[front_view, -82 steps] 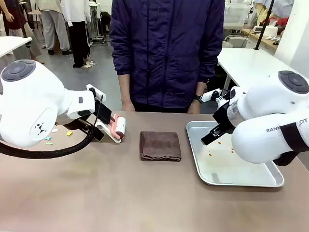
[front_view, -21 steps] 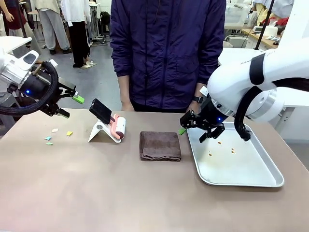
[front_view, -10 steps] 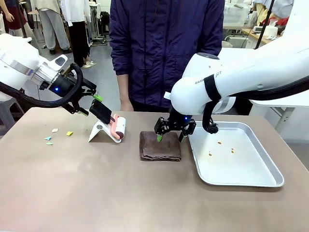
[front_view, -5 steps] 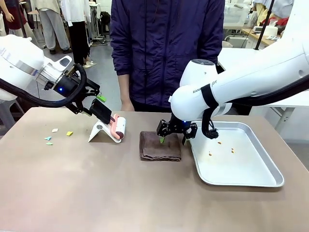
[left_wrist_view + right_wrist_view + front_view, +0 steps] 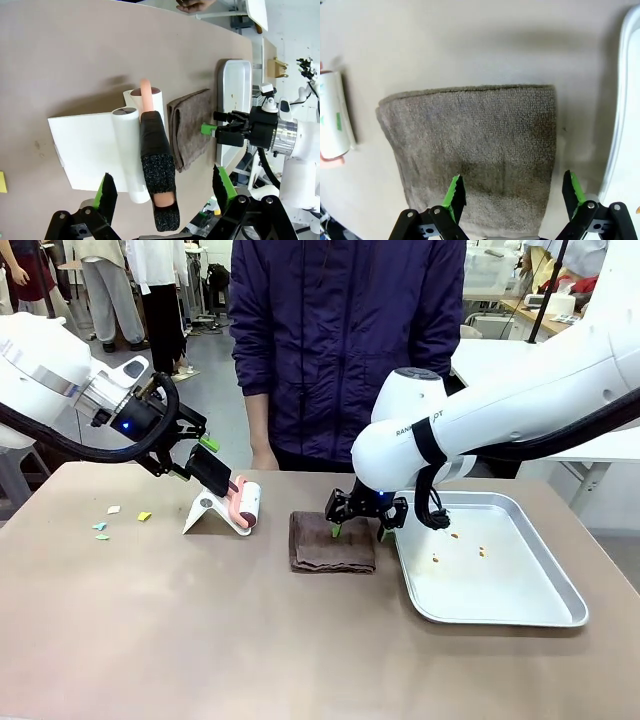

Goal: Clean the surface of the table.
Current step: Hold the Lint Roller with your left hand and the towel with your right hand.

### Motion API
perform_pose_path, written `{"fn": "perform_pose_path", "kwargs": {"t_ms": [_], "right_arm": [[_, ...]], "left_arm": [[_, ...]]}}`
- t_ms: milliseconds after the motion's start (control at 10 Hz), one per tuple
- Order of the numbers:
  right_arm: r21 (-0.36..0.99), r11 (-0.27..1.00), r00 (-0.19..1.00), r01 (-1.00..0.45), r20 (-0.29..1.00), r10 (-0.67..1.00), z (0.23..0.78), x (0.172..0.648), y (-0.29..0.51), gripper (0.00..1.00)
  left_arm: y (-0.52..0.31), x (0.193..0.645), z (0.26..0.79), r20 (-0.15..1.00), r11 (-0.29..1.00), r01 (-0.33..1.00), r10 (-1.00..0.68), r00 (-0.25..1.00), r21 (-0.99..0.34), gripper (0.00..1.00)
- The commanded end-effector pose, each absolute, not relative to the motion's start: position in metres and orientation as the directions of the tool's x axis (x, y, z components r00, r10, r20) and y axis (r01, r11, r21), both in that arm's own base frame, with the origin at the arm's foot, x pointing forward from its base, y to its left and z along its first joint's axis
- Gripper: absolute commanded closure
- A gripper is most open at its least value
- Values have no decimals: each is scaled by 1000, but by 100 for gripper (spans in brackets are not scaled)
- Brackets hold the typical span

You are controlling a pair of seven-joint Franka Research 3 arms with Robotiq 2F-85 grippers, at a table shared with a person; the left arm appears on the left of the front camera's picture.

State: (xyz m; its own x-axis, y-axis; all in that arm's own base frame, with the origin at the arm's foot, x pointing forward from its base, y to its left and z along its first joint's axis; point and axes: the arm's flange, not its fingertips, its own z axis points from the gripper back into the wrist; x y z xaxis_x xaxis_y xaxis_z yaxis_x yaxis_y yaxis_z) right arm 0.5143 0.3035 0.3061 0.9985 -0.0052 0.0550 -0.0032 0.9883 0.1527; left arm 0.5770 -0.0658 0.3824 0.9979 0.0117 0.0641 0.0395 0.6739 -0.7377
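Both spread wide: left fingers (image 5: 107, 191) around the lint roller handle (image 5: 156, 165), right fingers (image 5: 454, 194) above the brown cloth (image 5: 470, 140)

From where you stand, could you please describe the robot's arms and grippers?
The left arm and right arm are glossy white with rounded joints and black cables. The left gripper and right gripper are black with green pads.

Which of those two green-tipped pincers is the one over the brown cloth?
The right arm's pincer, open just above the folded brown cloth. The left arm's pincer instead straddles the black handle of the white lint roller.
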Motion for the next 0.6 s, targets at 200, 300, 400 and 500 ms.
{"fn": "perform_pose_path", "kwargs": {"t_ms": [200,300,400,500], "right_arm": [[154,986,997,70,33,-76,303,519,309,36],[160,985,998,56,18,-60,302,520,311,60],[164,985,998,54,14,-57,301,521,311,96],[165,985,998,59,9,-62,300,522,310,100]], "left_arm": [[-76,583,386,31,680,17,8,999,-733,60],[-78,582,387,37,684,21,10,999,-729,100],[-79,582,388,38,688,19,12,999,-725,100],[-80,581,390,42,692,23,10,999,-721,100]]}}
